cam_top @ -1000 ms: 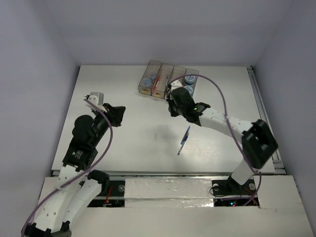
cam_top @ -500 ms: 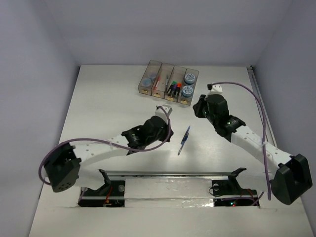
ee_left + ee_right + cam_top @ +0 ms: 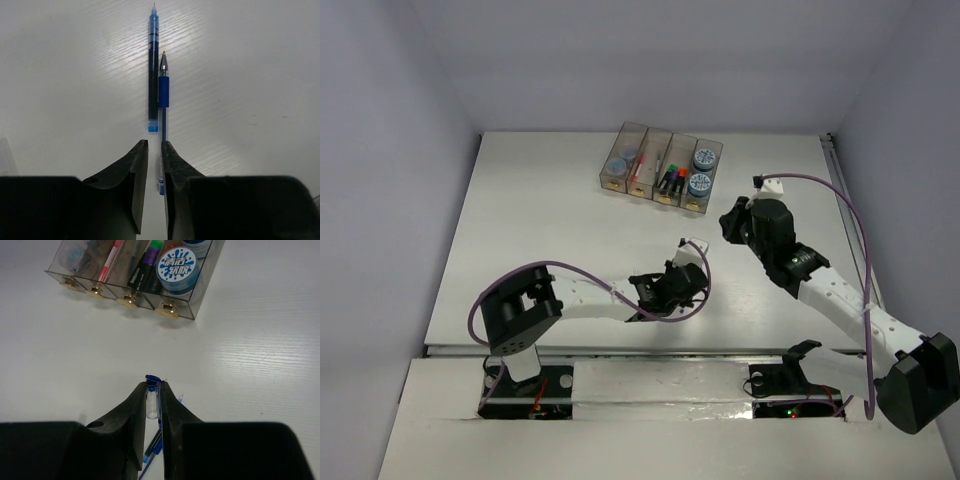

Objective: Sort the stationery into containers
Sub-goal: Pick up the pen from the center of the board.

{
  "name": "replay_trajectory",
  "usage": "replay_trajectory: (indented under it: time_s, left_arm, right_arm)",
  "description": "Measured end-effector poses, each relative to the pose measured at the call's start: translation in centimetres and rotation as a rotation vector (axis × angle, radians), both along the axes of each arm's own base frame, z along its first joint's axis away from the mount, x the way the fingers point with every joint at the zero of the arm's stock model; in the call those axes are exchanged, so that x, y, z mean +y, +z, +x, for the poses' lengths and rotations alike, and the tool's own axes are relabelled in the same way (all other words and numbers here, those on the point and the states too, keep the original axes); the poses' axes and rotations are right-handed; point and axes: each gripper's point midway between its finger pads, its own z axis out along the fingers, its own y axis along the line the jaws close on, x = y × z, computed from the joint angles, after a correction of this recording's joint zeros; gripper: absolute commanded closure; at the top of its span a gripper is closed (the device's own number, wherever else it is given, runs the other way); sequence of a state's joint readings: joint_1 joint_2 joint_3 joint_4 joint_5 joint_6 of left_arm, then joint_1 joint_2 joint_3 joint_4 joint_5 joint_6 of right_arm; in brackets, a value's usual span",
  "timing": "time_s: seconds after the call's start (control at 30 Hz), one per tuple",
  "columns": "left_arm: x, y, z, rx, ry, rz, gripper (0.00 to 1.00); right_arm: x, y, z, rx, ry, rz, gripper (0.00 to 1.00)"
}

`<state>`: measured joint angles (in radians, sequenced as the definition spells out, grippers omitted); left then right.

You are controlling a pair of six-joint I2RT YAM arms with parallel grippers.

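You have the blue-grip pen (image 3: 163,100) and the darker blue pen (image 3: 153,75) lying just beside each other near the counter's (image 3: 540,200) near edge, right of centre, the left gripper (image 3: 154,144) a slit apart and empty over the first one's tail, the right gripper (image 3: 152,384) close by pinching a clear blue-capped tube (image 3: 151,402), the bins (image 3: 634,132) toward the far edge, pale walls (image 3: 650,60) around.

Soft, even overhead light — faint shadows; pale glare streak on table (image 3: 75,75); 3 views sharp.

Blue pen's (image 3: 163,92) rear behind left hand (image 3: 154,145)
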<state>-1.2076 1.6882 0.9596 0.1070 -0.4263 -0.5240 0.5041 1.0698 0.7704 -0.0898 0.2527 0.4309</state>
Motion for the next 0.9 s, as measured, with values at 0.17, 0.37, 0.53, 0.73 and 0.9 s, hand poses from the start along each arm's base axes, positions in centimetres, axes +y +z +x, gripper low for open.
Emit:
replay_trajectory:
  time_s: [0.17, 0.37, 0.53, 0.73, 0.9]
  left_arm:
    - [0.5, -2.0, 0.2, 0.004, 0.016, 0.056, 0.84]
    - [0.0, -3.0, -0.4, 0.012, -0.009, 0.076, 0.84]
    - [-0.4, -3.0, -0.9, 0.013, -0.029, 0.073, 0.78]
    - [-0.8, -4.4, -1.3, 0.025, -0.048, 0.096, 0.77]
    - [-1.2, -4.6, -1.0, 0.014, -0.045, 0.096, 0.77]
  right_arm:
    - [-0.1, 0.0, -0.1, 0.001, -0.003, -0.001, 0.94]
    - [-0.1, -0.1, -0.1, 0.002, -0.002, -0.002, 0.94]
    - [0.0, -0.2, 0.0, 0.006, 0.001, -0.003, 0.94]
    - [0.2, -0.2, -0.1, 0.007, 0.014, 0.001, 0.93]
    - [0.3, -0.2, -0.1, 0.007, 0.022, 0.001, 0.93]
